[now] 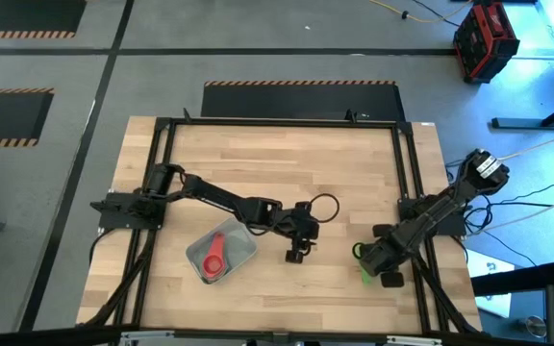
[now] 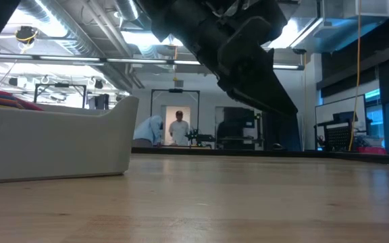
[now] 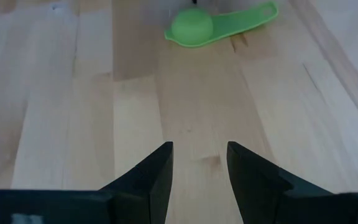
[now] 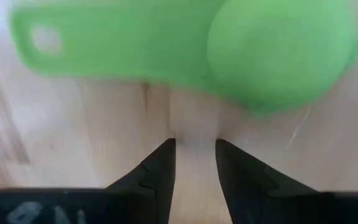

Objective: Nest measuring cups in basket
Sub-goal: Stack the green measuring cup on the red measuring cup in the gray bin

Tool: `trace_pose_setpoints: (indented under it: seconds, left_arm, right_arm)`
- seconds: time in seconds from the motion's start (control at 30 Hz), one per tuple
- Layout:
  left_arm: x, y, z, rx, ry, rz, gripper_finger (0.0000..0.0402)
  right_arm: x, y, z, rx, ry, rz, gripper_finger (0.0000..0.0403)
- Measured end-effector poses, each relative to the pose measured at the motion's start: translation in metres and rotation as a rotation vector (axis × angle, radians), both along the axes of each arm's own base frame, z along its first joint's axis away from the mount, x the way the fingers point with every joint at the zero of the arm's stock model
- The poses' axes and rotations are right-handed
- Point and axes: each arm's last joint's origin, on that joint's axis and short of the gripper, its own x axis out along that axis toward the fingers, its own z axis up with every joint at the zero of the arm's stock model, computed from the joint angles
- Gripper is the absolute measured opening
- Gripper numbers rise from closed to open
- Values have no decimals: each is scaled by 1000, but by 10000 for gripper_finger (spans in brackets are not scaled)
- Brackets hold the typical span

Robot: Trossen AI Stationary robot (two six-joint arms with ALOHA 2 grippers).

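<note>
High view: right gripper [image 1: 371,261], jaws parted and empty, hovers at green measuring cup [image 1: 361,252]; next, clamp it, carry to basket [image 1: 243,248]. Left gripper [image 1: 296,256] waits, open.

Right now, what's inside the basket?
In the basket, the high view shows a pink-red measuring cup on top, handle pointing toward the table's middle. The low view shows red and yellow edges above the wall; anything nested beneath is covered.

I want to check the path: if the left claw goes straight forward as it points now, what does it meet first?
Probably the green measuring cup; bare table lies between it and the open left claw.
</note>
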Motion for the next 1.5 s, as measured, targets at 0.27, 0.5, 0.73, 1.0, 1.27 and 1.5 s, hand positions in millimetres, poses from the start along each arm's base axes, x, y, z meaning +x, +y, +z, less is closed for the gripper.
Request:
trace_pose_setpoints:
  seconds: [0.27, 0.5, 0.73, 1.0, 1.27, 1.5]
  left_arm:
    - [0, 0, 0, 0, 1, 0, 144]
    - [0, 0, 0, 0, 2, -1, 144]
    - [0, -1, 0, 0, 2, -2, 144]
    - [0, -1, 0, 0, 1, -2, 144]
    - [0, -1, 0, 1, 1, -2, 144]
    - [0, -1, 0, 0, 1, -2, 144]
  right_arm:
    - [7, 7, 10, 54, 2, -28, 121]
    - [8, 6, 10, 20, -37, -6, 121]
    - [12, 7, 10, -4, -106, 14, 121]
    - [21, 2, 11, -37, -187, 9, 121]
    - [41, -11, 12, -60, -313, 1, 121]
    - [58, -22, 14, -40, -407, 3, 121]
